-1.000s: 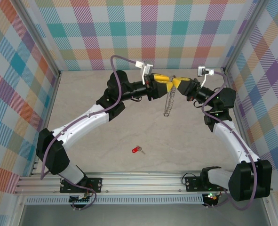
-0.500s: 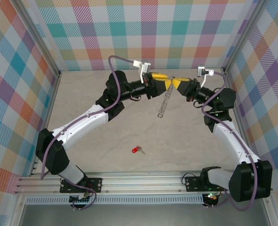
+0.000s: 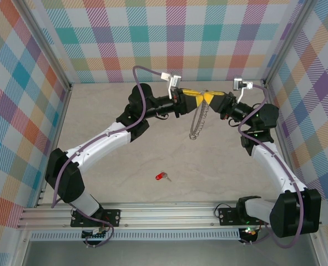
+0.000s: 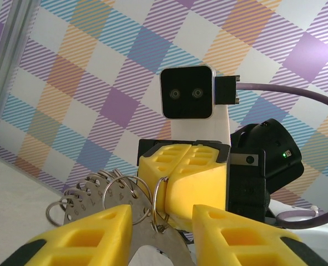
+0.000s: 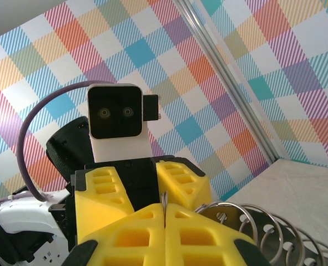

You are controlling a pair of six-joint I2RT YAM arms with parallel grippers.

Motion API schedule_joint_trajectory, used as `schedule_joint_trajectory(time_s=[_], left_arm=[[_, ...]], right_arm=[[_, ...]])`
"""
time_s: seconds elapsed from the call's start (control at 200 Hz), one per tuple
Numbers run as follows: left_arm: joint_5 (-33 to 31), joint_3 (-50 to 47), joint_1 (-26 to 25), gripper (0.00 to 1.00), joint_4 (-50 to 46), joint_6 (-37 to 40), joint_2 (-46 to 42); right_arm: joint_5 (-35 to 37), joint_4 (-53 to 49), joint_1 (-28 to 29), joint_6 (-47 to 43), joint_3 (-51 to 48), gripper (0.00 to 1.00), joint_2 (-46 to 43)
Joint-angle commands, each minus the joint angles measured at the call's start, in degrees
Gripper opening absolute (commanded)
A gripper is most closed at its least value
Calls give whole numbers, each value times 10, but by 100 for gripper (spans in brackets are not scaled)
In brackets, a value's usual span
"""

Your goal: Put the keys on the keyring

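**Top ext.**
- Item 1, keyring (image 3: 197, 123): flat silver-grey metal plate w/ loose rings along its edge. It hangs at far centre, top end up between the two end effectors. Low end hangs clear of tabletop (image 3: 125, 160).
- Right end effector (image 3: 210, 99): jaws closed on keyring's top end.
- Left end effector (image 3: 196, 100): nose-to-nose w/ right, at the same top end.
- Item 2, key (image 3: 162, 177): tiny, bright red plastic head, short silver blade, far smaller than keyring.
  - Position: lies flat on tabletop, well apart from both end effectors, toward near edge and a little left of them.
  - Long axis: approx. left-right, head left, blade right.
- Judgement: left arm is the nearer. Right is tied up w/ the keyring, so pickup prob. falls to left.

**L wrist**
- Own jaws part-way apart, narrow gap. A ring of the keyring sits in the gap; cannot tell if pinched or merely between them.
- Opposite, right end effector's yellow jaws are shut tight on one ring.
- Plate's edge carries round wire rings, overlapping in a row that fans off to the left.

**R wrist**
- Own jaws pressed together, w/ a thin metal edge nipped in the seam.
- Rings trail off lower right.
- Left end effector faces it, jaws apart.
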Motion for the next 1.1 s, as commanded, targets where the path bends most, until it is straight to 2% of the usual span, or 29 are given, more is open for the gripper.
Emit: schedule_joint_trajectory(time_s=[0.0,0.29,0.44,0.67,0.775,0.855,1.095], left_arm=[[14,20,3,31,26,-5,3],[15,29,3,33,29,-6,8],[18,33,3,25,32,-6,11],[24,27,3,22,31,-8,11],[24,18,3,14,34,-8,6],[22,13,3,14,35,-7,2],[26,10,3,4,36,-7,2]], right_arm=[[-3,31,4,-6,4,0,-13],[-8,31,4,-5,4,0,-13],[-8,30,4,-6,4,0,-13],[-5,27,4,-8,4,0,-13],[-2,26,4,-9,4,0,-13],[-2,26,4,-9,4,0,-11],[-3,26,4,-7,4,0,-12]])
